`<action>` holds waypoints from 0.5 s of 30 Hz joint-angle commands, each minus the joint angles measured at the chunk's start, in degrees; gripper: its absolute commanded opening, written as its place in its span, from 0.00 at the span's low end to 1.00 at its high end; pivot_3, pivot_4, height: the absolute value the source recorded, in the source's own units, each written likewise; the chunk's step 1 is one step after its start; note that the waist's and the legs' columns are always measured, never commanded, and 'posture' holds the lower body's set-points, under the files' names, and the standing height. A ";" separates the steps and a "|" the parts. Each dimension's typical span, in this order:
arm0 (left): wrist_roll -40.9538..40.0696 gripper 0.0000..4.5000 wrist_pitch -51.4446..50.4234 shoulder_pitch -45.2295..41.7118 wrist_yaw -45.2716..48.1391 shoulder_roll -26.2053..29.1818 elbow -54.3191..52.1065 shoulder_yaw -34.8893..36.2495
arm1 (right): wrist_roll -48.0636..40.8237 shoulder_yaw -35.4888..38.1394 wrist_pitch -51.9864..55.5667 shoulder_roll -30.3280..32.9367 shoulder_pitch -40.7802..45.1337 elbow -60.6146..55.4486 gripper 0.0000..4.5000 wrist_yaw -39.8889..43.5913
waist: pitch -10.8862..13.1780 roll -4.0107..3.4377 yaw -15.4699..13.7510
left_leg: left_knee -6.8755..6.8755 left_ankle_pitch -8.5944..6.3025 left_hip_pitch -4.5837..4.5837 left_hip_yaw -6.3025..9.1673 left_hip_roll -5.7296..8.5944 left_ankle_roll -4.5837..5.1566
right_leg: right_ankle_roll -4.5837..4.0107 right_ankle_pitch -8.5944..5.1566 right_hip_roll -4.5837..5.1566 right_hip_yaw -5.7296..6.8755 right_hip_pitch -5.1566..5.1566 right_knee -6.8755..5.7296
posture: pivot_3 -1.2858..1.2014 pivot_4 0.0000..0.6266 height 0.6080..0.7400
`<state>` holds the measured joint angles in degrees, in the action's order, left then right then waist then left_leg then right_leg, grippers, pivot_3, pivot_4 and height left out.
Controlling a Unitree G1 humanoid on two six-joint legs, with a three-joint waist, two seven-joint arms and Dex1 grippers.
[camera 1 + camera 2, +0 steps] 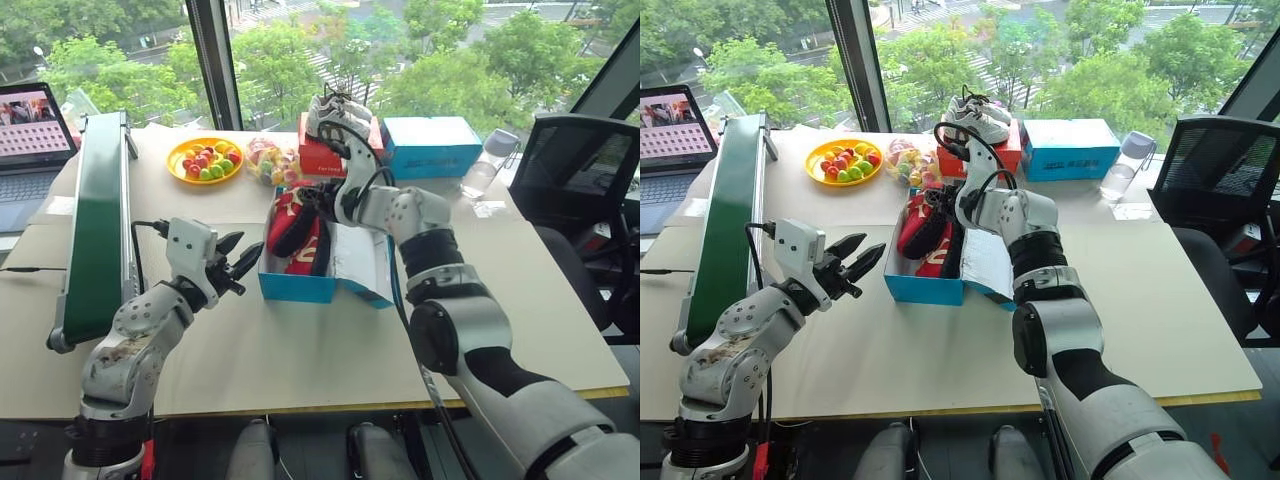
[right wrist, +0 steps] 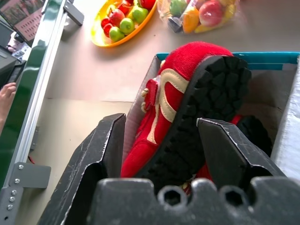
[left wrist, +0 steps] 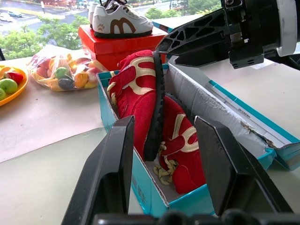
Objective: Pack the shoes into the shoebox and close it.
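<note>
With both shoes (image 3: 154, 122) already in the open shoebox (image 1: 300, 285) mid-bench, one propped on edge, I hold left fingers (image 1: 235, 262) and right fingers (image 3: 197, 42) parted and empty; settling the shoe and closing the lid remain.

lower shoe (image 3: 185, 154) half-hidden, laptop (image 1: 30, 140) cut off

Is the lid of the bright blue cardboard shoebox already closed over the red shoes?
No, the shoebox stands open, its lid folded aside, and both red shoes show inside.
</note>
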<state>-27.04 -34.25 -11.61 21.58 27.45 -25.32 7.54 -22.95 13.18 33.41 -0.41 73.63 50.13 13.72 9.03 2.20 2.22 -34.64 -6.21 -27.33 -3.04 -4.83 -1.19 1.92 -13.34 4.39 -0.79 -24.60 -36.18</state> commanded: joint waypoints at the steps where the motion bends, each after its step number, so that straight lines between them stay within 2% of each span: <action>1: 0.15 0.48 0.07 0.02 0.01 0.13 -2.21 0.41 | 3.01 -0.86 -11.00 -0.03 4.54 7.38 0.12 3.35 | 0.00 0.00 0.12 | -0.01 0.00 0.00 0.00 0.00 0.00 | 0.00 0.00 0.00 0.00 0.00 -0.01 | 0.52 0.24 1.00; 3: -0.01 0.48 -0.24 0.14 -0.13 0.32 -2.64 0.75 | 5.84 -2.25 -15.65 -0.07 4.65 13.18 0.00 3.94 | 0.00 0.00 0.14 | -0.01 0.00 0.02 0.00 -0.01 0.00 | 0.00 0.00 -0.01 0.00 0.01 -0.02 | 0.52 0.24 1.00; 9: -0.47 0.48 -1.71 1.42 -0.56 0.77 -4.54 1.82 | 12.29 -4.66 -22.70 -1.30 2.15 24.26 0.00 4.39 | 0.00 0.00 0.03 | -0.01 0.00 0.03 0.00 0.00 -0.01 | 0.00 0.00 0.01 0.00 0.05 0.00 | 0.52 0.24 1.00; 15: -1.65 0.48 -4.40 2.42 -1.50 0.92 -7.95 3.21 | 14.68 -3.12 -22.23 -1.64 0.33 27.36 0.00 3.47 | 0.00 -0.01 0.07 | -0.05 0.00 0.04 0.01 0.00 -0.02 | -0.01 0.01 0.01 0.01 0.07 -0.05 | 0.52 0.24 1.00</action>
<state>-27.46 -37.91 -9.08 20.58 27.87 -29.62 9.38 -9.27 9.45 11.45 -1.94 73.83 77.01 17.39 9.03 2.19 2.29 -34.70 -6.21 -27.27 -3.02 -4.83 -1.20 1.91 -13.34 4.40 -0.79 -24.52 -36.23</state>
